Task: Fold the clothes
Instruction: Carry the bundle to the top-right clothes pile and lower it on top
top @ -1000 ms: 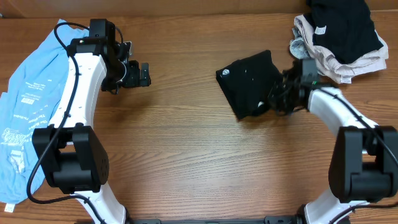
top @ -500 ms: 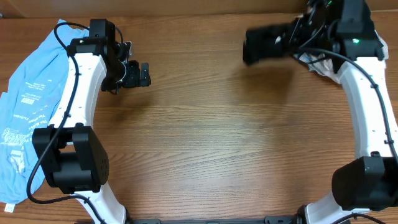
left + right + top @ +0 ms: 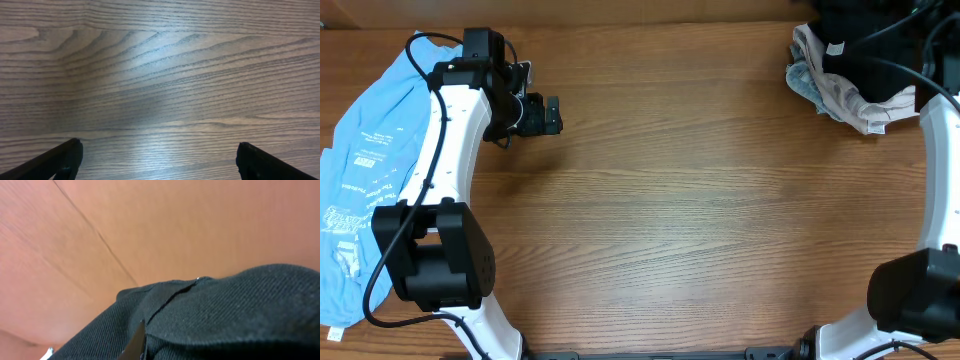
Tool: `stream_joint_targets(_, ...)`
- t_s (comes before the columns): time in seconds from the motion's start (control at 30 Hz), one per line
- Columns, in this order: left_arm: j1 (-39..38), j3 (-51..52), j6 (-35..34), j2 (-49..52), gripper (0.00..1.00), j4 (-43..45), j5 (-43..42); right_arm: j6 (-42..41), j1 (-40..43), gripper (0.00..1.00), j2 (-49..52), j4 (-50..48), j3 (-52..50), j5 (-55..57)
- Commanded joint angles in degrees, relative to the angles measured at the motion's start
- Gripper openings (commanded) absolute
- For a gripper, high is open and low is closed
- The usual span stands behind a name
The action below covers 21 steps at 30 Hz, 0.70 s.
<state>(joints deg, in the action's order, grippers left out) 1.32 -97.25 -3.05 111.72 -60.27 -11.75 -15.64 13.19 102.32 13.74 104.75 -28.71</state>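
From above, the wooden worktop [image 3: 700, 200] carries clothes at two edges. A light blue tee [image 3: 365, 150] with white print lies spread along the left side, partly under the left arm [image 3: 445, 140]. At the far right corner a black garment [image 3: 875, 50] sits heaped on a crumpled beige garment [image 3: 850, 100], which shows below it and to its left. The left gripper [image 3: 552, 116] is over bare wood in the far left part, just right of the tee and not touching it. The right arm [image 3: 935, 140] runs up the right edge to the heap, where its end is lost against the black cloth.

The left wrist camera shows only wood grain [image 3: 160, 75]. The left gripper [image 3: 159, 162] is spread wide, its two dark fingertips [image 3: 60, 162] in the bottom corners with nothing between them.

The right wrist camera is pressed close to the black garment [image 3: 225, 315], whose ribbed cloth fills the lower half of the view. A smooth brown panel [image 3: 150, 230] with creases is behind it. The right gripper is clenched on the cloth, a fingertip just showing at the bottom of the view.
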Motion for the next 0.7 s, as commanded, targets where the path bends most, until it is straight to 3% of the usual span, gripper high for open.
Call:
stream_joint_targets(0.0,-0.3,0.3,-0.4,0.4,1.0,0.5,-0.1,0.5,-0.2,0.04,4.2,-5.5,2.3,-2.5)
stream_joint_targets(0.37,-0.3,0.3,-0.4,0.4,1.0,1.3,-0.1,0.9,4.6,0.04,16.4,-21.8,2.3,-5.1)
stream_joint_targets(0.67,-0.3,0.3,-0.4,0.4,1.0,2.3,-0.1,0.7,8.8,0.04,18.8,-27.8,2.3,-7.4)
